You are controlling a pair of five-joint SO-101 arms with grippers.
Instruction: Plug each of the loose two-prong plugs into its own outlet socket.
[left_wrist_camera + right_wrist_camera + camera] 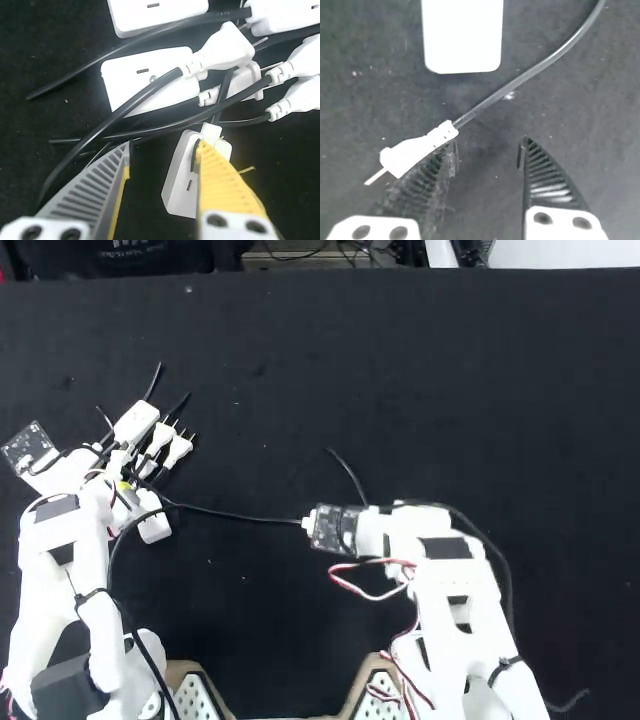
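Right wrist view, white plug (414,148), black cord (530,74), white rounded outlet socket (461,35)

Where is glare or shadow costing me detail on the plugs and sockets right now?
High view: the plug cluster glares white against the black cloth, outlines merging. Left wrist view: even light, the middle socket shows its slot plainly. Right wrist view: the lone socket is washed flat white, no slot readable; the loose plug and its prong read well.
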